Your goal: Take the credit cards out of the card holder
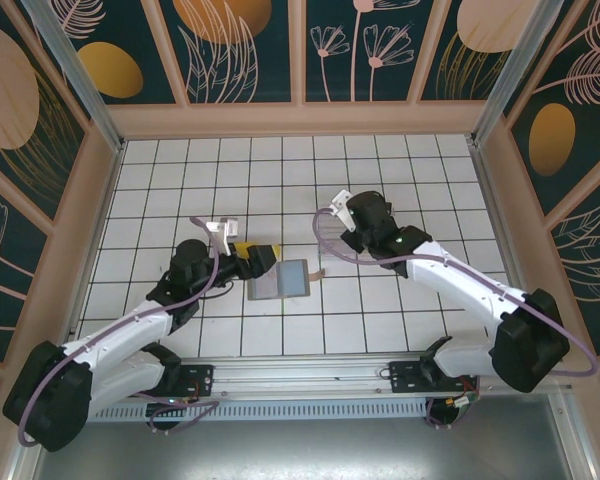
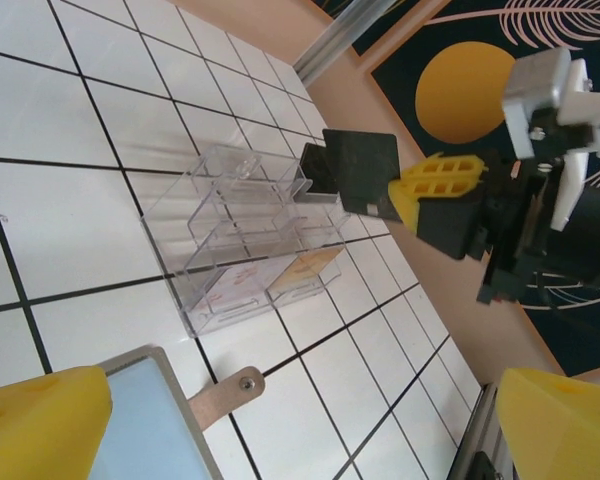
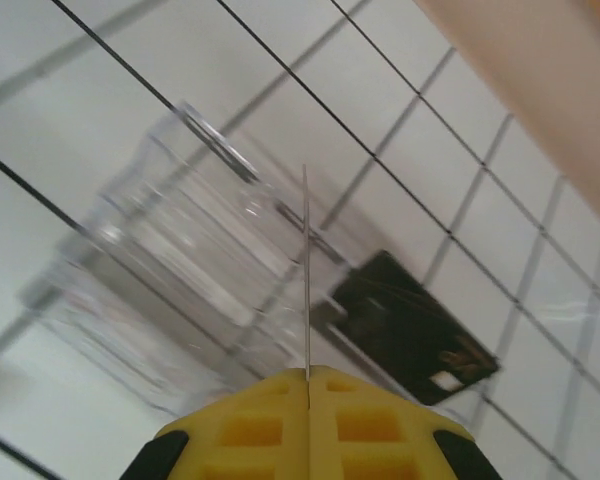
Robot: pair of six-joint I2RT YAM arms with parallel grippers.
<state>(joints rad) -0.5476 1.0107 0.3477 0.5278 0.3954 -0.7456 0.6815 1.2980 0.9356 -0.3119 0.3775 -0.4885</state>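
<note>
The left arm stretches forward and inward, its end effector [image 2: 300,405] spread wide and empty. The right arm bends inward, its end effector [image 3: 308,400] pinched tight on a dark credit card [image 2: 360,165].

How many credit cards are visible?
3: a black card in the right gripper, a dark card at the far end of the clear tray, a tan-gold card inside it; a pale fourth may lie alongside.
</note>
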